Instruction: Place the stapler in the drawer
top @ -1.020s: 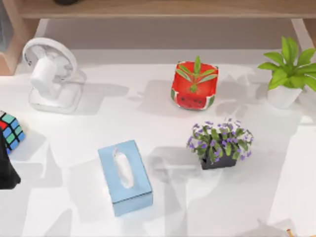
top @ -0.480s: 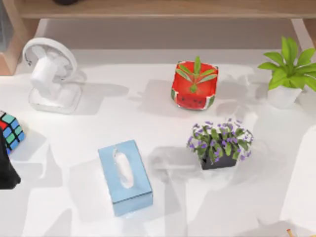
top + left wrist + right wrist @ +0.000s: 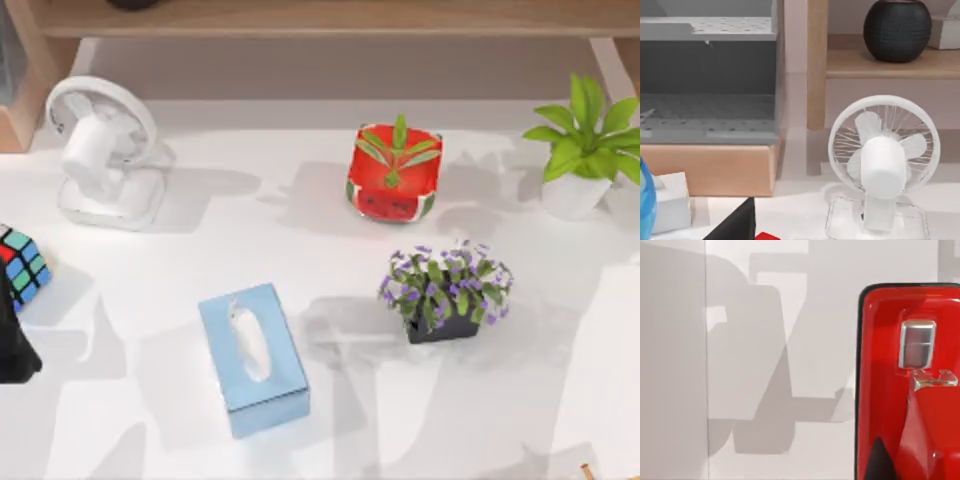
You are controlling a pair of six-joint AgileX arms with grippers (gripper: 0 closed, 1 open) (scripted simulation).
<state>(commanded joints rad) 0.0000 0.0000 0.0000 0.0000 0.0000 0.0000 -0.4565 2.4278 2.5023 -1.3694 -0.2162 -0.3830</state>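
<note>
The stapler [image 3: 910, 390], glossy red with black trim and a small metal plate, lies on the white table close under my right wrist camera; part of it runs out of the picture. A dark tip [image 3: 880, 462] overlaps its near end. The grey drawer [image 3: 710, 120] stands open with a perforated floor, on a wooden base left of the shelf post, as the left wrist view shows. A black part of my left arm [image 3: 12, 350] sits at the table's left edge beside the colour cube [image 3: 22, 265].
On the table stand a white fan [image 3: 100, 150], a red watermelon-patterned pot [image 3: 392, 180], a green plant in a white pot [image 3: 585, 150], a dark pot of purple flowers [image 3: 445, 290] and a blue tissue box [image 3: 252, 358]. A black vase [image 3: 897, 30] sits on the wooden shelf.
The things on the table have stayed put. Only the shadows over the right side of the table have shifted a little.
</note>
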